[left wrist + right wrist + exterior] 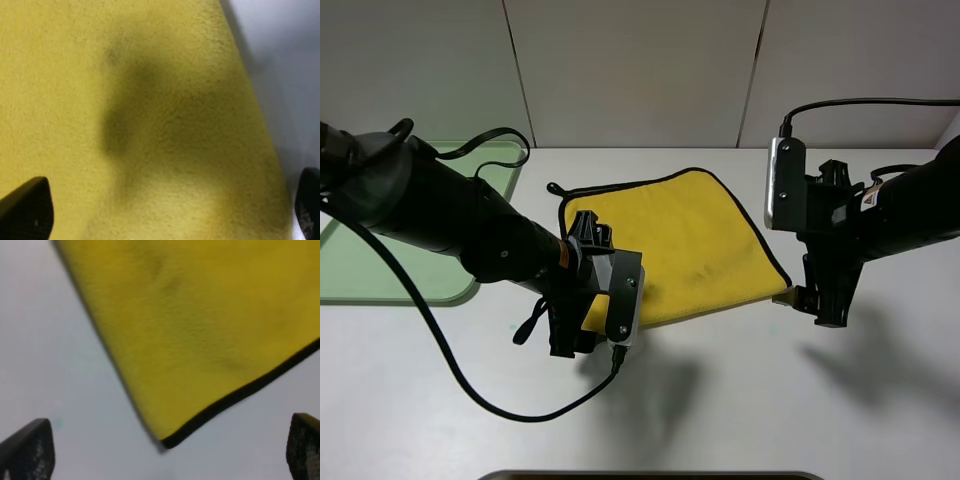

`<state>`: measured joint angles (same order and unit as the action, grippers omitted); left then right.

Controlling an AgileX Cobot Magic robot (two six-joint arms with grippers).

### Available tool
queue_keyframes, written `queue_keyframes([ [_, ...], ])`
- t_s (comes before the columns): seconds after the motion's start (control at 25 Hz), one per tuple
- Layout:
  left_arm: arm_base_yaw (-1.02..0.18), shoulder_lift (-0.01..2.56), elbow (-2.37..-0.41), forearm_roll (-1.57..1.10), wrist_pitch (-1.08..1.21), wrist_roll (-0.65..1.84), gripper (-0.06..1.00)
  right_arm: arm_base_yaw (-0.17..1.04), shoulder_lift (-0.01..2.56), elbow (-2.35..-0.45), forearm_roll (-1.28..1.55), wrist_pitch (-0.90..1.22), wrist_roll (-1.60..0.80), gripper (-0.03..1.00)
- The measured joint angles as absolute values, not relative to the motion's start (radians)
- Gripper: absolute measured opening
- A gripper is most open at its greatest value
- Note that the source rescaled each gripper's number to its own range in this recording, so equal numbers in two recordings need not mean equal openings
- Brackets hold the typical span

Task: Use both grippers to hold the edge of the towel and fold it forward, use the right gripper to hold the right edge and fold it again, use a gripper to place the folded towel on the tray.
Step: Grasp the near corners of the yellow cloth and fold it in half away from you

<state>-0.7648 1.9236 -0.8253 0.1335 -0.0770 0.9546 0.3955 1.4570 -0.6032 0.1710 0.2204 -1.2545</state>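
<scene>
Left gripper point(567, 340), jaws spread wide, hung over the near-left end of the yellow towel point(680, 235); right gripper point(825, 308), equally agape, hovered just outside the near-right corner point(167, 440). Towel lay flat on the table point(740, 400), right of the green tray point(380, 265), near edge spanning the 2 grippers.
</scene>
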Motion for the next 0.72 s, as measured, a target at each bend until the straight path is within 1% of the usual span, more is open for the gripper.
queue_keyframes([
  [0.24,-0.765,1.924,-0.825,0.133,-0.076,0.955,0.97,0.395,1.556,-0.602,0.166,0.176,-1.254,1.00],
  [0.52,-0.765,1.924,-0.825,0.133,-0.072,0.955,0.97,0.395,1.670,-0.602,0.156,0.047,-1.254,1.00],
  [0.72,-0.765,1.924,-0.826,0.132,-0.066,0.955,0.97,0.395,1.720,-0.602,0.156,0.000,-1.254,1.00],
])
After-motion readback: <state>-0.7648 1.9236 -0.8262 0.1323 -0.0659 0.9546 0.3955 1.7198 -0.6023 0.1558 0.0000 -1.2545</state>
